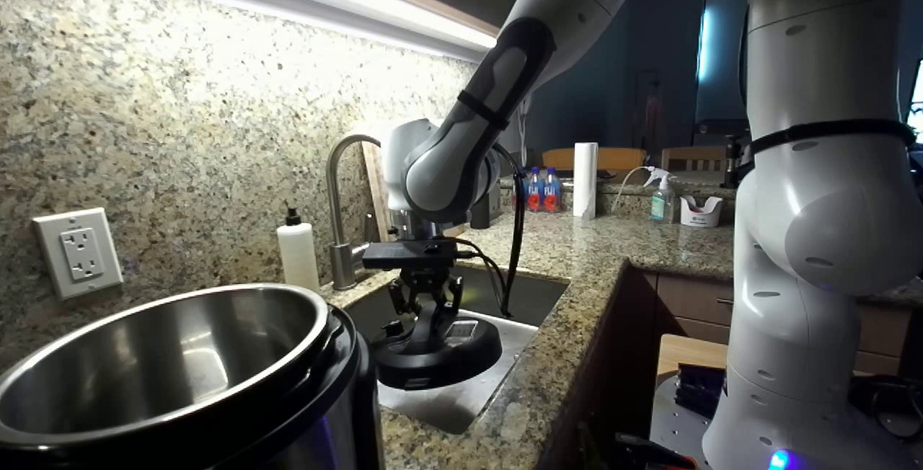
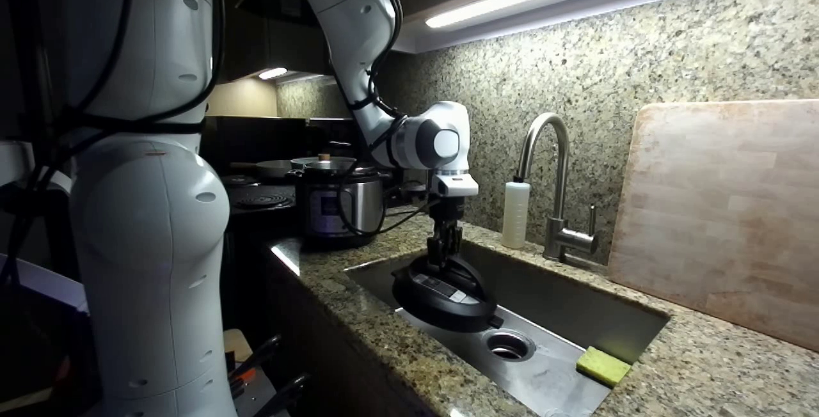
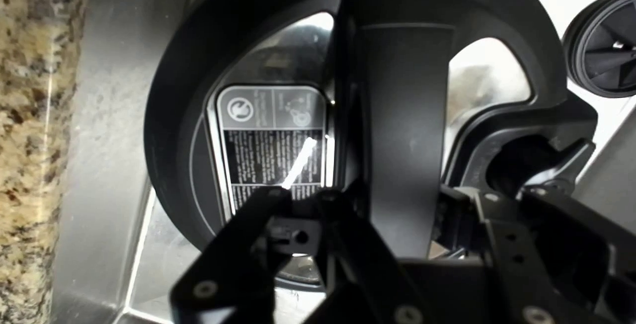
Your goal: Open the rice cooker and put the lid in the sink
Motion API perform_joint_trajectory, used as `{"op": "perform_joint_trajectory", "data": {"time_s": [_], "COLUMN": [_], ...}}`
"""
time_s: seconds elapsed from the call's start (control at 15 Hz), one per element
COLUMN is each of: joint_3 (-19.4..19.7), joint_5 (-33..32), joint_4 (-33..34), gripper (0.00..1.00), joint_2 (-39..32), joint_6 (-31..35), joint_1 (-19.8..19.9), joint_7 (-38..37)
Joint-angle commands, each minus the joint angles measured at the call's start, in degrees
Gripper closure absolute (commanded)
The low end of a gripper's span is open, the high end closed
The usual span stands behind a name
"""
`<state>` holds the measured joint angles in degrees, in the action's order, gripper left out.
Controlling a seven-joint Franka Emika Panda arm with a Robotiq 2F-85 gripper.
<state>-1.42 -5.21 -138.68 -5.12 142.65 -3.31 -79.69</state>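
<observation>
Black lid (image 2: 441,298), tilted — over the sink (image 2: 550,375); your gripper (image 3: 397,209) clamps its handle (image 3: 407,125). Rice cooker (image 2: 359,206): steel pot interior (image 1: 180,362) shows in an exterior view only. Yellow-green sponge (image 2: 603,366) — an exterior view only.

In an exterior view the camera stands close behind the rice cooker (image 1: 195,369), at that end of the sink (image 1: 447,406), somewhat above it, and faces lengthwise over the sink toward the paper roll (image 1: 585,180) beyond. In an exterior view with the sponge (image 2: 603,366) at the sink's near end, the camera slants down over it and faces roughly the opposite way, the rice cooker small past the far end. Both exterior views share the sink, the faucet (image 2: 561,187) beside it and the lid (image 2: 440,305). The wrist view, nearest, looks steeply down past the pincer (image 3: 395,207) onto the lid, part of the sink and a strip of the surface (image 3: 37,140) beside it.
</observation>
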Motion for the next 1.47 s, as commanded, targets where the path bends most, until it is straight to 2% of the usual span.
{"op": "perform_joint_trajectory", "data": {"time_s": [0.0,0.87,1.4], "joint_3": [0.62,1.39,2.23], "joint_5": [-2.23,-1.52,-2.13], "joint_4": [-0.58,0.48,3.74], "gripper": [0.92,0.92,0.92], "joint_2": [0.67,-2.86,-5.76], "joint_6": [1.7,2.49,0.79], "joint_1": [-0.8,-2.51,-3.96], "joint_7": [-3.3,-7.8,-10.57]}}
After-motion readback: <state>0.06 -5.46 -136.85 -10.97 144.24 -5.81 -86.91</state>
